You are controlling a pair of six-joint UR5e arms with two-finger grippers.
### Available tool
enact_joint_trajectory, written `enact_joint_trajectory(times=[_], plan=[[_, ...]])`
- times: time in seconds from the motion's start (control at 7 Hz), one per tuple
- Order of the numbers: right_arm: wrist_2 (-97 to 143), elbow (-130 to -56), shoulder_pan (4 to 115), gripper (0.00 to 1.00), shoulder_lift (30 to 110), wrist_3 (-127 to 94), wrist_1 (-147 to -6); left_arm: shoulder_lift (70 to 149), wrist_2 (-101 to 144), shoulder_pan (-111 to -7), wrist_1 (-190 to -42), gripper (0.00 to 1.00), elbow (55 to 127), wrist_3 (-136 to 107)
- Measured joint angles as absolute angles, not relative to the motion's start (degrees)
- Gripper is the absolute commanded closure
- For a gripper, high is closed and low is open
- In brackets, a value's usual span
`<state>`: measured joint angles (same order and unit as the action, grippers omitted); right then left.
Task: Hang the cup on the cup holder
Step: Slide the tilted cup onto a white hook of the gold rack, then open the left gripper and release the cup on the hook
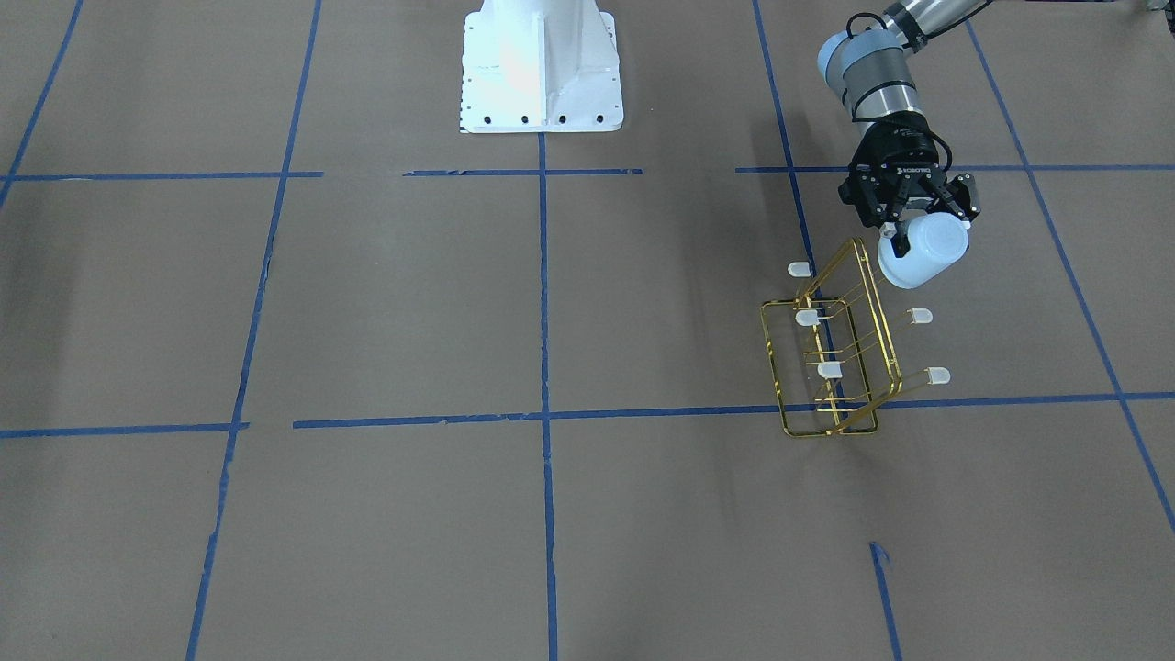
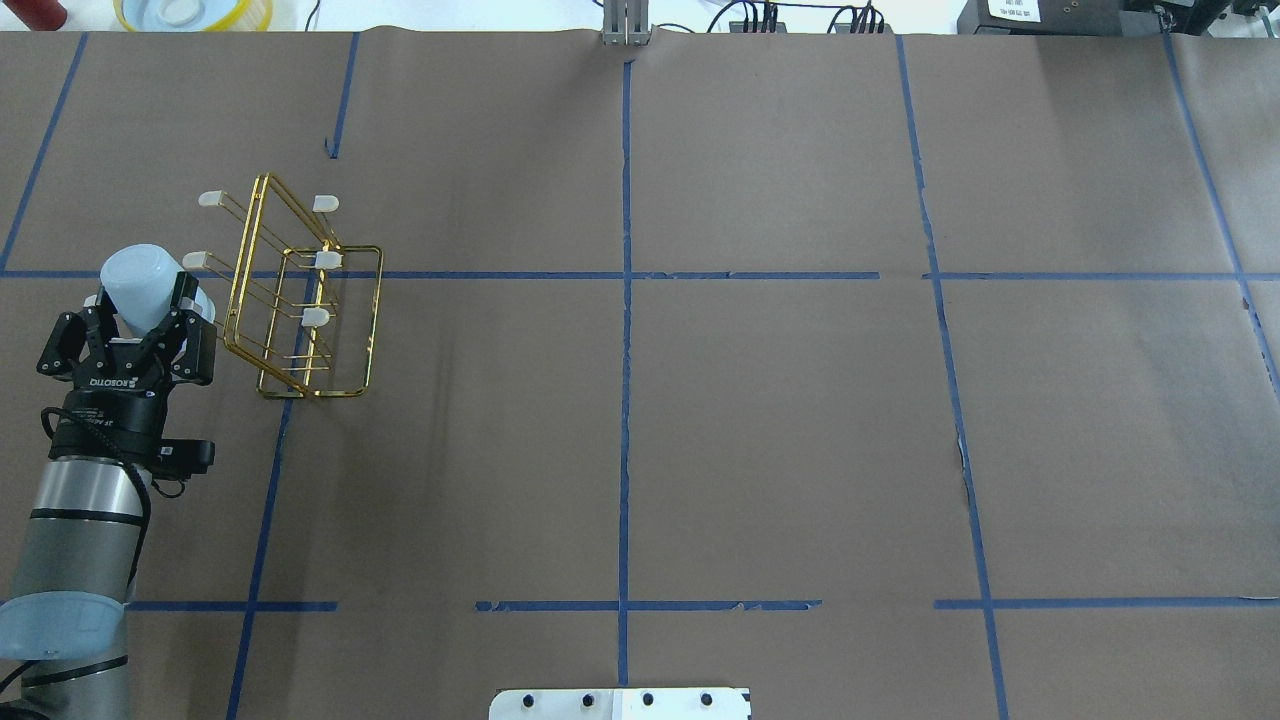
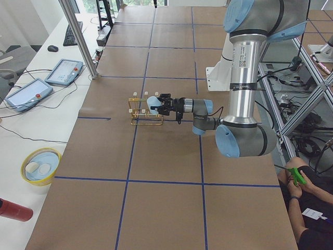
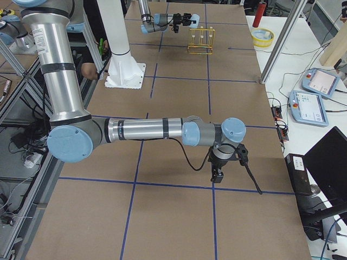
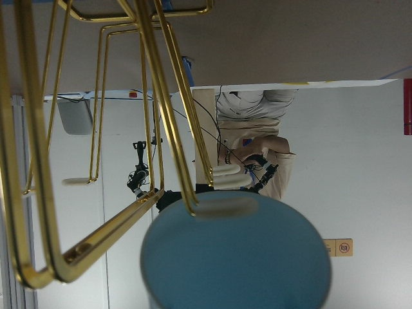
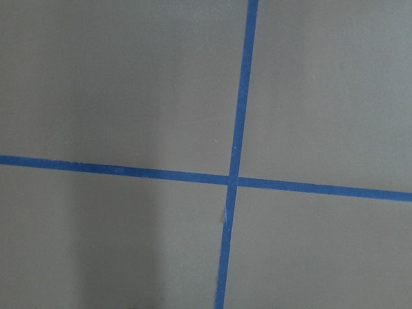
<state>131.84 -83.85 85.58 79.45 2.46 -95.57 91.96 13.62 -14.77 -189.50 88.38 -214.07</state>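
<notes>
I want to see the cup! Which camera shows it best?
Exterior front-facing: the cup shows clearly in the left gripper, beside the cup holder. Overhead shows it too; side views show it tiny; the left wrist view, only part.

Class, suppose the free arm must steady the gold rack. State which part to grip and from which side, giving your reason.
Probably the top bar of the cup holder, from straight above. Its capped prongs jut out on both long sides, and the left gripper with the cup crowds one side.
</notes>
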Motion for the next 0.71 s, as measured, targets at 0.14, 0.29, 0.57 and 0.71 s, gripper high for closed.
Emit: enact_joint_trajectory(times=[0.14,0.29,0.57,0.71], plan=[[131.84,-83.85,85.57,0.00,79.45,2.46,-95.55,92.02,13.70,-14.78,-189.44,0.00,88.36,-214.06],[131.84,-83.85,85.57,0.00,79.45,2.46,-95.55,92.10,13.75,-14.82,-189.42,0.00,88.33,-214.04],[131.84,-83.85,85.57,0.00,79.45,2.46,-95.56,92.24,13.85,-14.85,-189.41,0.00,88.38,-213.82],[131.84,-83.85,85.57,0.00,79.45,2.46,-95.55,92.25,13.90,-14.88,-189.34,0.00,88.48,-213.53]])
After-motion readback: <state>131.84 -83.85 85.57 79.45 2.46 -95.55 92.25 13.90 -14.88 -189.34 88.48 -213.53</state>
